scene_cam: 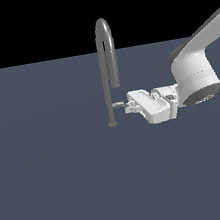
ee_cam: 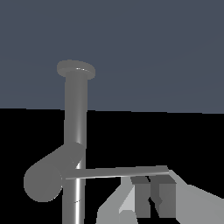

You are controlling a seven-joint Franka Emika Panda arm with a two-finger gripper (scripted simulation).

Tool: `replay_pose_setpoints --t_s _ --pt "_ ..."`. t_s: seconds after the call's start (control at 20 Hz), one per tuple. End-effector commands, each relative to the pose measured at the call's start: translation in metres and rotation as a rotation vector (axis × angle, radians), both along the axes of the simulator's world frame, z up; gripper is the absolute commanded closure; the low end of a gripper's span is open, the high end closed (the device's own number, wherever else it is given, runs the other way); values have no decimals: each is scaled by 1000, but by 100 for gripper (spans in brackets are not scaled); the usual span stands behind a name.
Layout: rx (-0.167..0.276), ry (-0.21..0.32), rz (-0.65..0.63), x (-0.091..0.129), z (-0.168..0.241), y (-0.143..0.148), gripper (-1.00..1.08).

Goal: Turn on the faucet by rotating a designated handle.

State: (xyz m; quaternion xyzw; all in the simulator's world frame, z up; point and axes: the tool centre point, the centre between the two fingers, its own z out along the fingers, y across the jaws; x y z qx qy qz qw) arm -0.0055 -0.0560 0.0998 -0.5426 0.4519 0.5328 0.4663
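The faucet (scene_cam: 106,52) is a tall grey gooseneck pipe standing on a small round flange on the dark floor. In the wrist view its stem (ee_cam: 75,113) runs past the round open end of the spout (ee_cam: 43,181). The handle (scene_cam: 117,104) is a short flat grey lever low on the stem, pointing toward the exterior view's right. My gripper (scene_cam: 127,105) reaches in level from that side, with its tip at the lever's free end. In the wrist view the handle (ee_cam: 113,172) lies across just beyond my fingertips (ee_cam: 164,194). The gripper (ee_cam: 150,180) is shut with nothing between its fingers.
The white arm (scene_cam: 195,75) comes in from the exterior view's upper right. The faucet stands on a flat dark blue-grey floor (scene_cam: 69,189), with no other objects in view.
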Motion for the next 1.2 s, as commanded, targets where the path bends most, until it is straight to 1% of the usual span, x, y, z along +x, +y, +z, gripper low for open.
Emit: replay_pose_setpoints --t_s 0.0,0.05,0.1,0.75,0.8,0.85,1.15 --pt "-6 23 -4 -6 -28 -1 108" --pt "-6 23 -4 -6 -28 -1 108" --pt "5 -3 1 -2 -5 0 108" --pt "-6 23 -4 11 -55 1 108" --pt "-6 23 -4 11 -55 1 108" --pt "-23 -11 24 14 -27 2 108" --pt "-17 1 14 24 -43 3 108"
